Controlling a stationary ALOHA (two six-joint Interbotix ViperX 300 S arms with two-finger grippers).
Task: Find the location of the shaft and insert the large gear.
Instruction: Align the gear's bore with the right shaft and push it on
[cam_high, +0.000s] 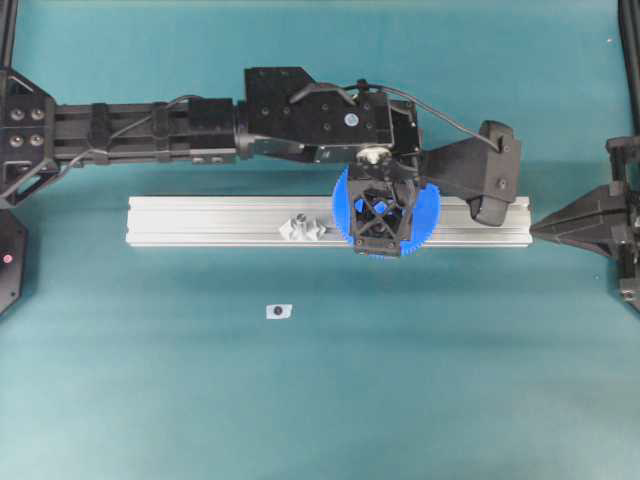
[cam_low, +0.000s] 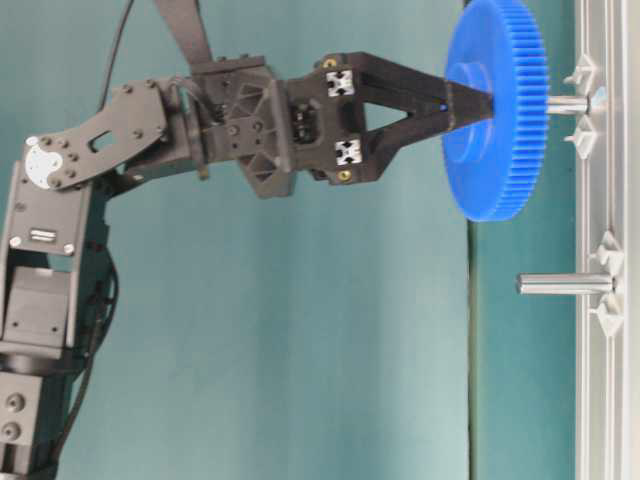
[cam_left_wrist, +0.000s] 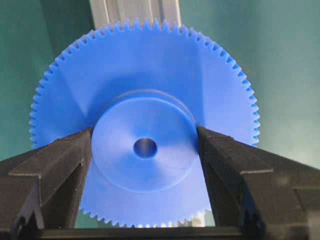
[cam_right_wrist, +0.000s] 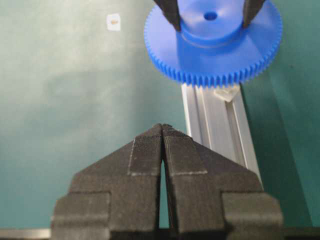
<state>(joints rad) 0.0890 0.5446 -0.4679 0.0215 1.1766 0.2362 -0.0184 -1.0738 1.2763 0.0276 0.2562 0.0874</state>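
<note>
Overhead exterior view: teal matte cloth table (cam_high: 150, 400), smooth, faint creases; long silvery extruded aluminium rail (cam_high: 200, 222) with lengthwise grooves lies across the middle. Black jointed left arm reaches from the left edge across the rail; black left gripper (cam_high: 380, 222) points down over the rail, fingers clamped on the raised round hub of the flat bright-blue plastic toothed large gear (cam_high: 428, 215). Gear hangs above the rail, right of a short stubby pin with clear tabs bunched at its foot (cam_high: 303, 227). Small white square tag with dark dot (cam_high: 279, 311) lies on the cloth in front of the rail, well apart. Black right gripper (cam_high: 545, 229) sits at the rail's right end, tapered to a point, jaws together. Table-level exterior view (turned sideways): gear (cam_low: 497, 110) is disc-on to the rail, fine even teeth round the rim, and the thin silvery shaft (cam_low: 566, 103) on its translucent mount with diamond-shaped tabs shows between gear and rail, lined up with the hub; whether its tip is inside the hole can't tell. Second plain metal pin (cam_low: 565, 284) stands free further along the rail. Left wrist view: ribbed black fingers (cam_left_wrist: 65, 165) press both sides of the smooth hub, small round centre hole (cam_left_wrist: 145, 147) between them. Right wrist view: textured black pads (cam_right_wrist: 150, 155) closed flush, nothing between.
</note>
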